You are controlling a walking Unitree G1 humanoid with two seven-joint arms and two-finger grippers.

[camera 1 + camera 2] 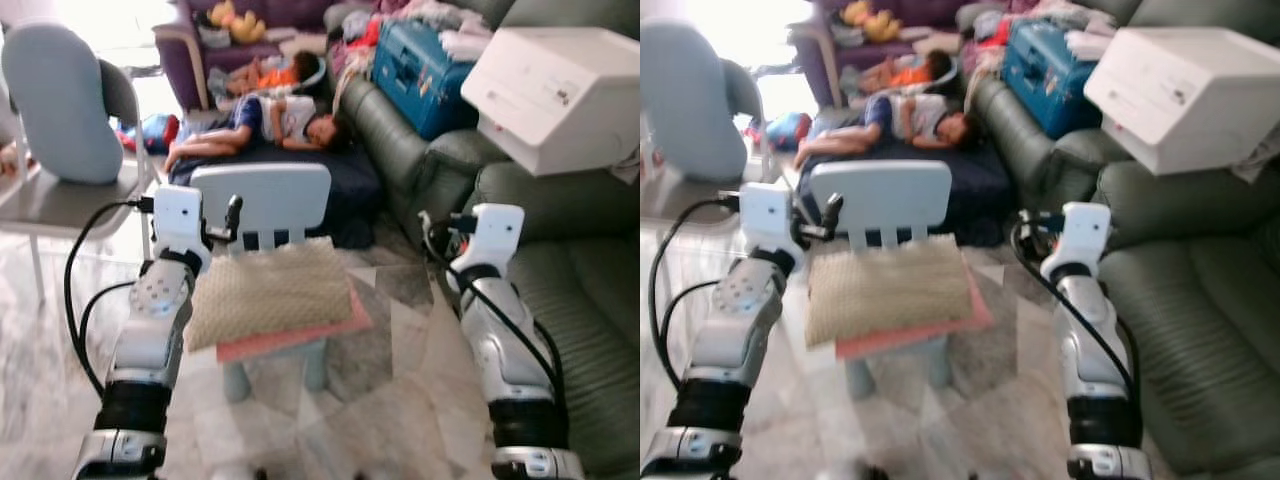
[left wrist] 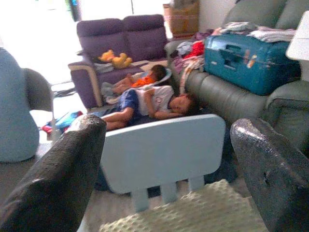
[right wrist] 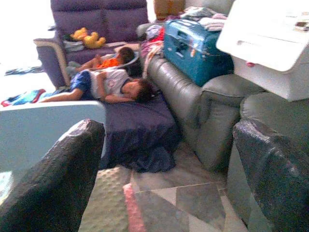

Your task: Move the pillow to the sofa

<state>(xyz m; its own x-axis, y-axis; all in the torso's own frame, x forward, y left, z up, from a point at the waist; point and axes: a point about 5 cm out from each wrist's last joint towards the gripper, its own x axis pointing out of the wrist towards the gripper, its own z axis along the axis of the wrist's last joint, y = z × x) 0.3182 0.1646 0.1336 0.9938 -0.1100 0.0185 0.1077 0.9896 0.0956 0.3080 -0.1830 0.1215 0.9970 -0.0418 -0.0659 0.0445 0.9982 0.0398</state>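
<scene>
Blurry living room, pillow (image 1: 268, 290) on small chair (image 1: 262, 203), seemingly ungrasped

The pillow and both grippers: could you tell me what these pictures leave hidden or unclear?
- Pillow: left edge hidden behind the left arm, head views; blurred.
- Pink layer beneath: mostly covered, identity unclear.
- Left gripper: one finger visible, head view.
- Right gripper: finger bases cut off by the wrist view's edge.

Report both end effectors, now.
Left end effector: open, holding nothing, just short of the pillow on the small chair.
Right end effector: open, holding nothing, beside the green sofa.
</scene>
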